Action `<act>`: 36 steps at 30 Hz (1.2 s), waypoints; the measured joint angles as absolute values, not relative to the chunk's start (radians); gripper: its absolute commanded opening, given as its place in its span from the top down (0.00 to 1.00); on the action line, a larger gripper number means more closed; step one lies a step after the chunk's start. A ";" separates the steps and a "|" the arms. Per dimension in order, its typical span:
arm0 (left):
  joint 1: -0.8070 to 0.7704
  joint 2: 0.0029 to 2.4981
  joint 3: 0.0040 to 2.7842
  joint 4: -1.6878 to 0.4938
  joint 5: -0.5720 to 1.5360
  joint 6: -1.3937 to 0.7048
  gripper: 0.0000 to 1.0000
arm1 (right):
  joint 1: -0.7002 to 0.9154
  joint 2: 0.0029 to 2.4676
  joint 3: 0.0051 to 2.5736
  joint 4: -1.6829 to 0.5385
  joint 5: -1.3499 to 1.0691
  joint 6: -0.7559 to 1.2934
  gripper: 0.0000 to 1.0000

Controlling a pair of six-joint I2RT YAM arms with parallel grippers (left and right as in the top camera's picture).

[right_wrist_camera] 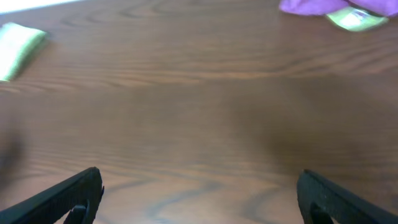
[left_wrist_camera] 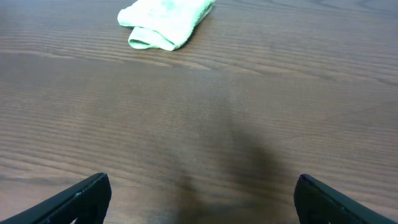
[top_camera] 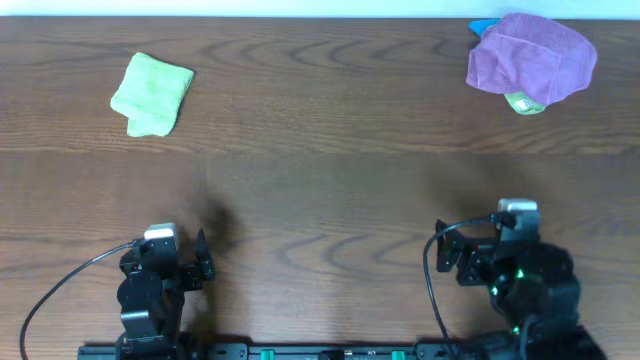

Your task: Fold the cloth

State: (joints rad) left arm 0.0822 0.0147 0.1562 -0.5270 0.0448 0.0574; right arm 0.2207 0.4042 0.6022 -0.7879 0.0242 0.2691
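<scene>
At far left of the tabletop (top_camera: 320,160), a green cloth (top_camera: 152,93) is seen lying already folded into a compact bundle, its rolled edge facing the robot. Nearer the robot, the left tool (top_camera: 190,262) is parked low over bare wood, its fingers spread apart and empty. Opposite it, the right tool (top_camera: 452,255) is likewise held apart and empty. At far right, a purple cloth (top_camera: 532,58) is draped in a loose heap over further green and blue fabric, well apart from both tools. The purple cloth is judged to be the next piece to fold. For a clean fold, one free edge should be pinched at its corners, drawn out flat onto the open wood, and only then laid over.
</scene>
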 measured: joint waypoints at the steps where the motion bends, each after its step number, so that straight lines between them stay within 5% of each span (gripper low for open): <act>1: 0.082 0.015 0.156 -0.527 0.045 0.057 0.05 | 0.208 0.378 0.566 -0.775 0.031 0.256 0.01; 16: 0.082 0.014 0.156 -0.527 0.045 0.057 0.05 | 0.013 0.078 0.186 -0.647 0.043 0.099 0.01; 36: 0.082 0.014 0.156 -0.527 0.045 0.057 0.05 | -0.024 0.049 0.168 -0.668 0.010 0.032 0.01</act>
